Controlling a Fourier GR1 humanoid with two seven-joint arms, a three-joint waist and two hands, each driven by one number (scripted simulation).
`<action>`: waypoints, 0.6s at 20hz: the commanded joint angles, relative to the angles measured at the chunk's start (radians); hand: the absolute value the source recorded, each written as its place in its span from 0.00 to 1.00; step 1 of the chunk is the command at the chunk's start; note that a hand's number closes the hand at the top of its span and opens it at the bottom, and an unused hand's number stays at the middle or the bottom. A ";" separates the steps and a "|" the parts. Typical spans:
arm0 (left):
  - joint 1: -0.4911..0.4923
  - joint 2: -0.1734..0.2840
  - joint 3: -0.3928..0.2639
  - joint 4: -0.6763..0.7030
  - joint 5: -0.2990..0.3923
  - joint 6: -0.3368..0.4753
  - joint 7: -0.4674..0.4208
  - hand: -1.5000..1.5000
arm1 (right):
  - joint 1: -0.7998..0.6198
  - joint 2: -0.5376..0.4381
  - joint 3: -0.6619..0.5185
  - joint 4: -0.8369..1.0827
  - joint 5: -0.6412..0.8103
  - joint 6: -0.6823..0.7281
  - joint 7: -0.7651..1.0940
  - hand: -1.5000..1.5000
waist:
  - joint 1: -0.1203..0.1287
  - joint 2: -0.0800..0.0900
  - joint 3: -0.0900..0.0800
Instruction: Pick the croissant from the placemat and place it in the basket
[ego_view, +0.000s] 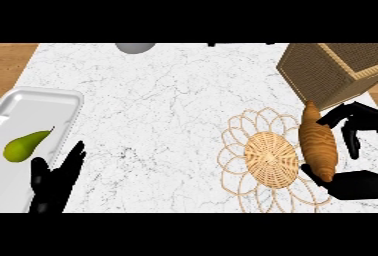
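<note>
A golden-brown croissant stands on end over the right side of a round woven placemat. My right hand is curled round it, with fingers behind its upper part and the thumb under its lower tip. The square woven basket sits at the upper right, just beyond the croissant's top. At the lower left my left hand rests open, fingers up, beside the tray.
A white tray at the left edge holds a green pear. A grey rounded object shows at the counter's far edge. The white marble counter lies bare between tray and placemat.
</note>
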 joint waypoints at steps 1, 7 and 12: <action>0.016 -0.027 -0.034 0.040 -0.013 0.000 0.035 0.50 | -0.132 -0.069 -0.153 -0.104 -0.162 0.081 0.266 1.00 | 0.018 0.008 -0.010; -0.014 -0.044 -0.035 0.085 -0.034 0.009 0.018 0.50 | -0.395 -0.245 -0.320 0.078 -0.318 0.071 0.478 1.00 | 0.038 0.014 -0.009; 0.006 -0.027 -0.040 0.013 -0.031 -0.022 0.037 0.50 | -0.566 -0.386 -0.311 0.355 -0.298 0.073 0.449 1.00 | 0.060 0.017 -0.007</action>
